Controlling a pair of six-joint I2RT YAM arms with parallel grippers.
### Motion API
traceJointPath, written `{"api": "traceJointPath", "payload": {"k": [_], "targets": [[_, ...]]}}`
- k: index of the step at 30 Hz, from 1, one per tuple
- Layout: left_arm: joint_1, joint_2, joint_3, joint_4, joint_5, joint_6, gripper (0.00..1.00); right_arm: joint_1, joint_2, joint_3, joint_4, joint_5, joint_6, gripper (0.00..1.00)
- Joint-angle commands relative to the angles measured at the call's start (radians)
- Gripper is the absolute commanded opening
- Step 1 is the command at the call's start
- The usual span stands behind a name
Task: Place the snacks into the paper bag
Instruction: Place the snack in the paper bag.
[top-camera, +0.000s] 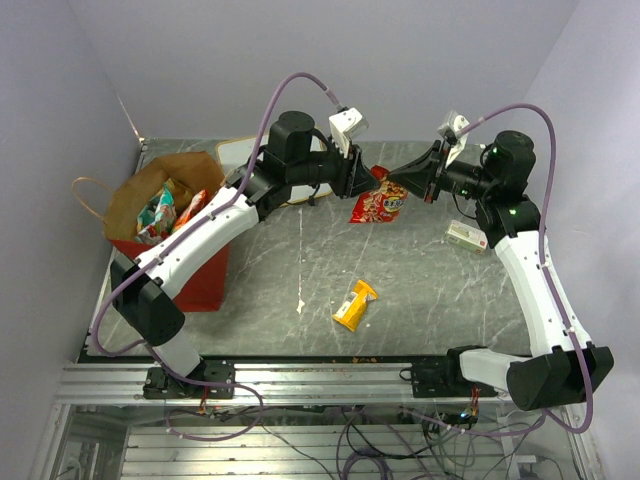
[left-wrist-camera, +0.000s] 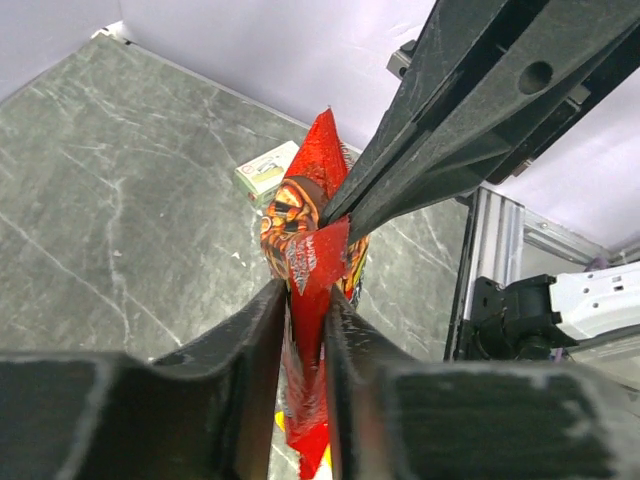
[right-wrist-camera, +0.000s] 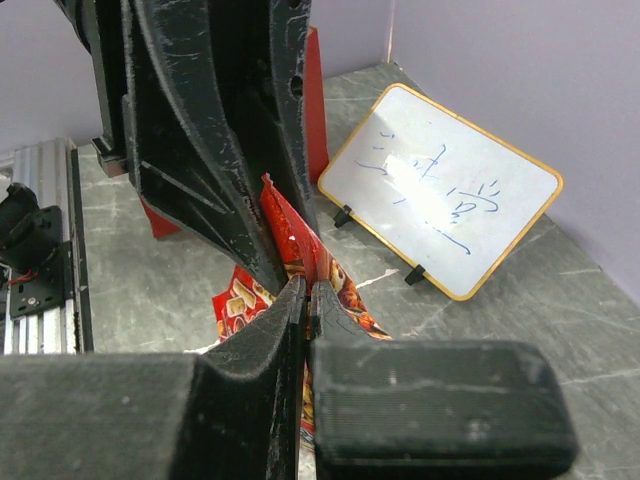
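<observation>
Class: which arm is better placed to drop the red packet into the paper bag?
Left, probably: the left gripper is still closing on the red packet and only the right gripper pinches it, but the paper bag stands beside the left arm.

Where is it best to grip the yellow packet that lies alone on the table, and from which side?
Grip the yellow packet across its narrow middle, coming straight down from above. It lies flat on the table with free space all around it, and its long axis runs diagonally. A grip across the short width, turned to match that slant, seems surest.
</observation>
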Motion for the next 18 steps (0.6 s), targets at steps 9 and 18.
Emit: {"api": "traceJointPath", "payload": {"k": [9,18], "targets": [[-0.009,-0.032,-0.010,0.052,0.040,0.010,0.07,0.003,-0.048,-0.046,-0.002,0.046,-0.041,0.18],[-0.008,-0.144,-0.026,-0.098,-0.160,0.216,0.07,-0.035,-0.108,-0.016,-0.108,0.098,-0.128,0.68]]}}
